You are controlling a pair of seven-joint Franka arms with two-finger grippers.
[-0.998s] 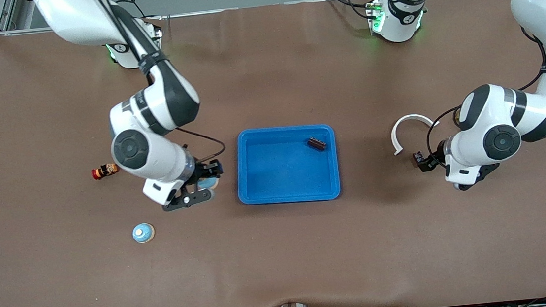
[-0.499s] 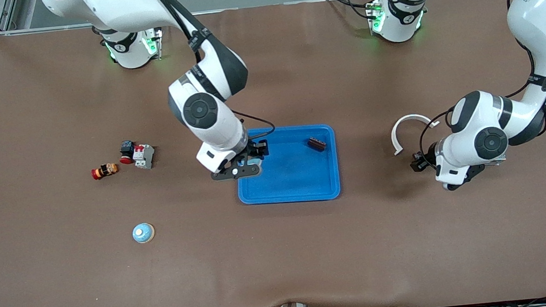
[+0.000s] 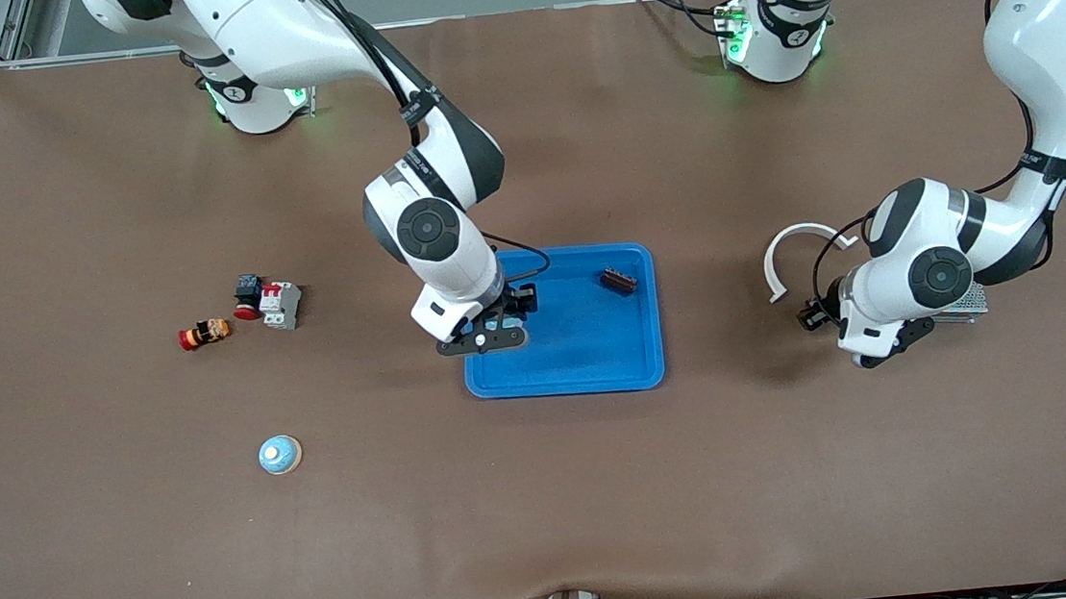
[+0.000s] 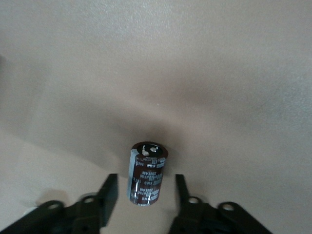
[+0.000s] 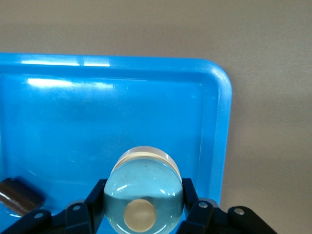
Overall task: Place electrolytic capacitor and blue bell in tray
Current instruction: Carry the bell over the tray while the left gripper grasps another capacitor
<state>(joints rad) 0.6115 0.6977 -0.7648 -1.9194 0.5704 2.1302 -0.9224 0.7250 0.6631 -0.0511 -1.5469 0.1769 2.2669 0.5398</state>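
Note:
The bright blue tray (image 3: 565, 385) lies mid-table. My right gripper (image 3: 494, 327) hangs over the tray's end toward the right arm, shut on a light blue bell (image 5: 144, 195) with a beige button; the tray (image 5: 222, 122) fills the right wrist view beneath it. A second blue bell (image 3: 279, 454) sits on the table nearer the front camera. My left gripper (image 3: 809, 316) is low at the table toward the left arm's end. In the left wrist view the dark brown electrolytic capacitor (image 4: 147, 173) lies on its side between my left gripper's (image 4: 145, 185) open fingers, with a gap on each side.
A small dark brown part (image 3: 618, 281) lies in the tray. A white curved piece (image 3: 799, 252) lies beside my left gripper. A metal mesh box (image 3: 966, 303) shows partly under the left arm. A red-and-grey switch (image 3: 271, 303) and a small orange-red part (image 3: 205, 333) lie toward the right arm's end.
The right arm has carried the bell from beside the tray to over the tray's end, uncovering the switch. The left arm has shifted slightly toward the tray.

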